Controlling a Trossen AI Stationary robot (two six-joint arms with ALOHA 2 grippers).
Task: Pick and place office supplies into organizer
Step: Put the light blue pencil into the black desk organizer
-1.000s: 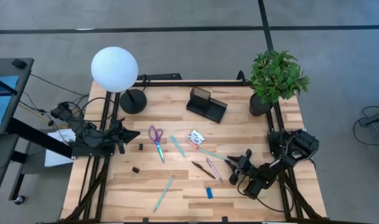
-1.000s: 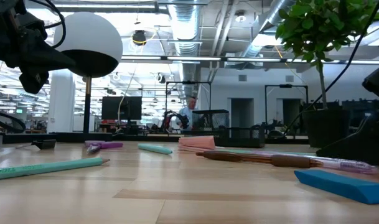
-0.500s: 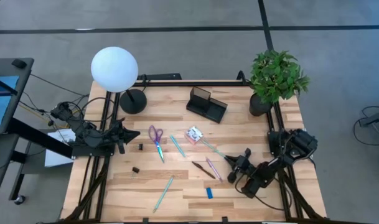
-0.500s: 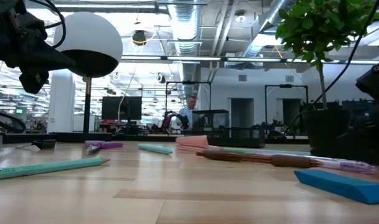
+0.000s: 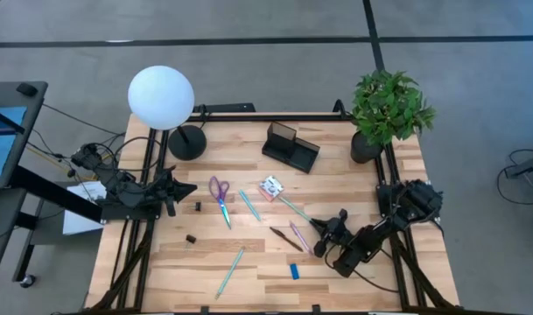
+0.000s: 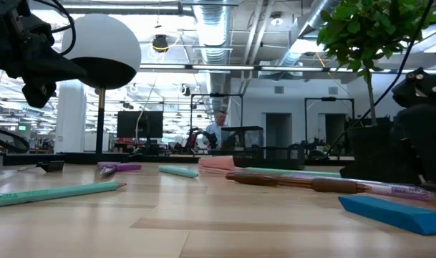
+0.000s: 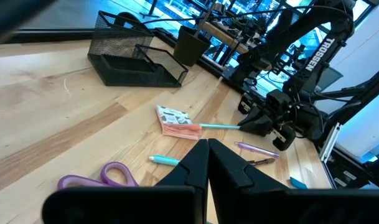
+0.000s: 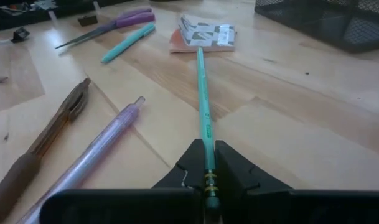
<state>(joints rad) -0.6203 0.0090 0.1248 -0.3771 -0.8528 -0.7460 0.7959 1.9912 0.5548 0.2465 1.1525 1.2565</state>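
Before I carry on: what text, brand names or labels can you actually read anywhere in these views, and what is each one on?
"TROSSEN": white letters on the right arm, seen from the left wrist view.
Teal pen nearest the low camera: dark print on its barrel, too blurred to read.
White patterned packet: a printed pattern, no legible words.
Nothing else carries readable text.

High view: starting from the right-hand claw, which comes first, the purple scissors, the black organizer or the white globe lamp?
Nearest the right gripper first:
1. organizer, at the table's back, middle.
2. scissors, left of centre. Only slightly farther than the organizer.
3. globe lamp, back-left corner, clearly farthest.
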